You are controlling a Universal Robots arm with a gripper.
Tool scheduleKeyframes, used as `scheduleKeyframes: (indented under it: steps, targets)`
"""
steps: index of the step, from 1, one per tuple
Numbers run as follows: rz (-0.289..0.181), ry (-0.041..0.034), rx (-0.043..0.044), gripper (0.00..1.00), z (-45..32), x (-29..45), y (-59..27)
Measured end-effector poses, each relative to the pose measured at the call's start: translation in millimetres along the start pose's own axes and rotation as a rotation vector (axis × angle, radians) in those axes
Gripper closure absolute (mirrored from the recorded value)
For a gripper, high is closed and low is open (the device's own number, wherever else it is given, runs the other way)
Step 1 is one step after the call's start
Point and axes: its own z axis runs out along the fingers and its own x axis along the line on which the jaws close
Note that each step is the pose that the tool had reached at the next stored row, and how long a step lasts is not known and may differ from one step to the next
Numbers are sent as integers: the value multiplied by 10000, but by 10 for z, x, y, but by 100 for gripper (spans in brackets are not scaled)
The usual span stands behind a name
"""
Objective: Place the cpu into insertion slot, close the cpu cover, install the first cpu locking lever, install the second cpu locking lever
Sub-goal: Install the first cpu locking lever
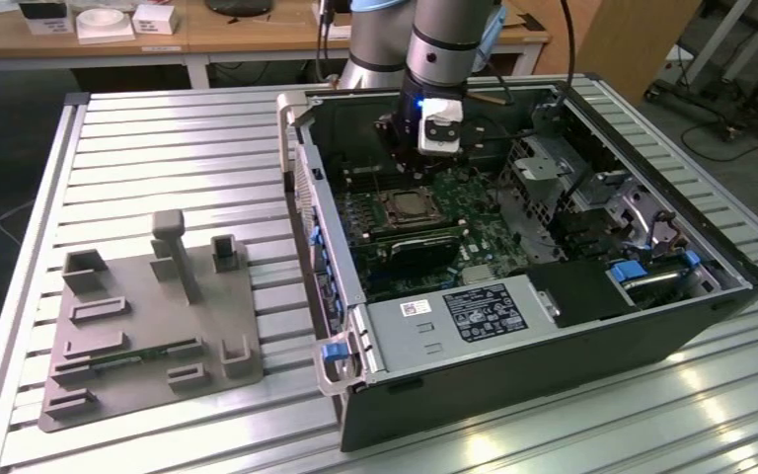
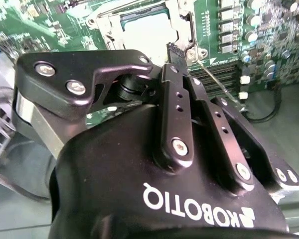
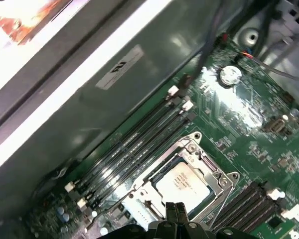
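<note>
Aluminium surface: slatted and silvery; carries everything under watch.
Computer case: black, lying open on the surface toward the exterior view's right, insides exposed.
Arm: grey, comes down from above into the far part of the open case, a blue light lit at its lower end.
Grey tray: moulded fixture with raised posts and pockets, flat on the surface well apart from the case, at the exterior view's left.
Grey box: white-labelled, seated in the near end of the case.
Circuit board: green, on the case floor, crowded with small parts.
Pincer: black, clenched, the two fingertips pressed together with nothing between them; it hangs just above the edge of the socket area. In the second wrist view the tips sit just beside the socket's corner.
Memory slots: long, narrow, black, running in rows beside the socket.
Insertion slot: square socket with metal surround, set in the board near the case middle.
Cpu cover: silvery frame lying down around the chip, the chip's top showing through its cut-out.
Cpu: silvery-grey square, seated in the insertion slot; seen in both wrist views.
Lever: thin metal rod slanting away from the socket corner; cannot tell whether it is latched.
</note>
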Motion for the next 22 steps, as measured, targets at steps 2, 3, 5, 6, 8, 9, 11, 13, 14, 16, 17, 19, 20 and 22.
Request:
scheduleKeyframes:
  steps: [2, 3, 5, 6, 8, 9, 11, 13, 14, 16, 17, 19, 20, 22]
  targets:
    - [-747, 10, 21, 90, 1, 0, 0]
    - [-944, 13, 26, 90, 2, 0, 0]
    - [-1302, 17, 37, 90, 2, 0, 0]
    - [-1416, 18, 40, 90, 2, 0, 0]
    - [-1442, 19, 39, 90, 3, 1, -2]
    - [-1445, 19, 40, 90, 3, 2, -3]
    - [-1457, 19, 41, 90, 3, 14, -15]
    - [-1495, 20, 43, 90, 3, 34, -33]
    - [-1526, 20, 45, 90, 3, 48, -46]
    - [-1629, 20, 47, 90, 4, 72, -67]
    - [-1698, 20, 50, 90, 4, 80, -74]
    - [-1897, 23, 59, 90, 3, 88, -82]
    - [-2053, 24, 64, 90, 3, 88, -83]
    - [-2409, 29, 74, 90, 3, 89, -83]
